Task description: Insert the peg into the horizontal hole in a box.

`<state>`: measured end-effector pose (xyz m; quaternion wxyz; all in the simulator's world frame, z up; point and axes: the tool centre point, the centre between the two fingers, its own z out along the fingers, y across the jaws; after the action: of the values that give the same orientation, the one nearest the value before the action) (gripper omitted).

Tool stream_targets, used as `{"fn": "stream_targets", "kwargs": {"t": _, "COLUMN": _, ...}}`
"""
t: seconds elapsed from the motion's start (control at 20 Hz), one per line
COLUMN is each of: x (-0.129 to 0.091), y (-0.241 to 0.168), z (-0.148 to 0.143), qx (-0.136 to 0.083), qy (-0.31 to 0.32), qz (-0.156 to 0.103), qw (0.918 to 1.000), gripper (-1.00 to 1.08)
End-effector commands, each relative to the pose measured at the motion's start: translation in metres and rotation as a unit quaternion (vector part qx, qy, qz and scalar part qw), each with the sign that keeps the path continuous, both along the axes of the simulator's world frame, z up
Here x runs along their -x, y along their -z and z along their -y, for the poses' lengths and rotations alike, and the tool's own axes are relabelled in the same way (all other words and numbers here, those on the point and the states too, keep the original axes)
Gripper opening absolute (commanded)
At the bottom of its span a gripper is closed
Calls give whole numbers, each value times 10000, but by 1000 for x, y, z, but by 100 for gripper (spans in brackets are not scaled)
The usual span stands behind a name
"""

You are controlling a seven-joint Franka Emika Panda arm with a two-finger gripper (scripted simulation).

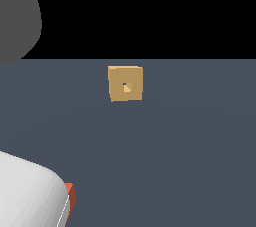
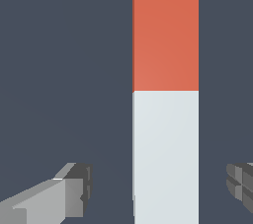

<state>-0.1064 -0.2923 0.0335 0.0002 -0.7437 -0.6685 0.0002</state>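
In the wrist view, the gripper [image 2: 160,188] is standing with its jaws spread wide and released. One grey fingertip [image 2: 74,191] is showing at about 8 o'clock and the other at about 4 o'clock. The peg [image 2: 165,94] is lying between them, running from 12 o'clock to 6 o'clock. Dark floor is showing in a gap on each side of the peg, so neither fingertip is touching it; the gap on the 8 o'clock side is looking somewhat wider than the other.

The peg is a straight bar with flat matte faces and sharp edges. Its far half is showing red-orange and its near half is showing pale grey-white, the two colours meeting at a clean line across the bar. Both ends are running out of the wrist view.

In the exterior view, reading from the exterior view's left, the white arm [image 1: 27,193] is filling the 7 o'clock corner, with a dark grey rounded part at 10 o'clock. A small red-orange corner of the peg is showing just beside the arm's edge. The floor [image 1: 190,161] is lying as a flat blue-grey surface, with bare floor on all sides of the box. The box [image 1: 125,83] is sitting well apart from the peg, at about 12 o'clock from centre. It is a tan cube with plain faces, and the hole [image 1: 124,85] is showing as a tiny dark spot in the centre of the face turned toward the camera.
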Motion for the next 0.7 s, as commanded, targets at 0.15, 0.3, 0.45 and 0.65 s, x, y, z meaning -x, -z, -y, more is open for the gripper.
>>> {"fn": "stream_targets", "kwargs": {"t": 0.15, "x": -1, "y": 16, "z": 0, "qx": -1, "qy": -3, "qz": 3, "qw": 10000, "gripper": 100}}
{"fn": "stream_targets", "kwargs": {"t": 0.3, "x": -1, "y": 17, "z": 0, "qx": -1, "qy": -3, "qz": 3, "qw": 10000, "gripper": -100}}
{"fn": "stream_targets", "kwargs": {"t": 0.45, "x": -1, "y": 17, "z": 0, "qx": -1, "qy": -3, "qz": 3, "qw": 10000, "gripper": -100}}
{"fn": "stream_targets", "kwargs": {"t": 0.65, "x": -1, "y": 17, "z": 0, "qx": -1, "qy": -3, "qz": 3, "qw": 10000, "gripper": -100}}
